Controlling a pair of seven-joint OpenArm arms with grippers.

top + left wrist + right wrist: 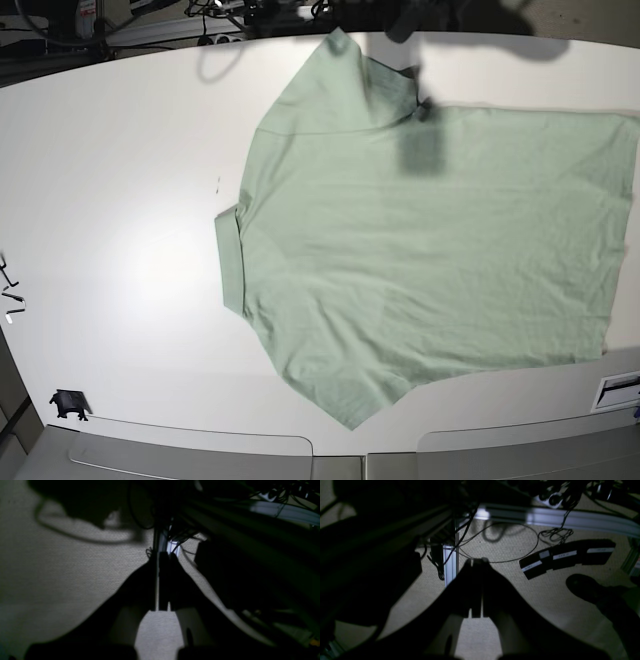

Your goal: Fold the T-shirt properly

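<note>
The pale mint-green T-shirt (420, 240) lies spread flat on the white table (120, 200) in the base view. Its collar band points left, one sleeve lies toward the far edge and one toward the near edge, and the hem reaches the right border. Neither gripper shows in the base view. In the left wrist view my left gripper (165, 554) is a dark silhouette with its jaws together, holding nothing, over carpeted floor. In the right wrist view my right gripper (478, 560) is likewise shut and empty over the floor. The shirt is not in either wrist view.
A small black object (68, 403) sits at the table's near left corner. Below the right gripper are an aluminium frame post (450, 562), loose cables (515, 542), a black labelled bar (567, 555) and a dark shoe (582, 585). Cables and frame rails (282, 510) also show in the left wrist view.
</note>
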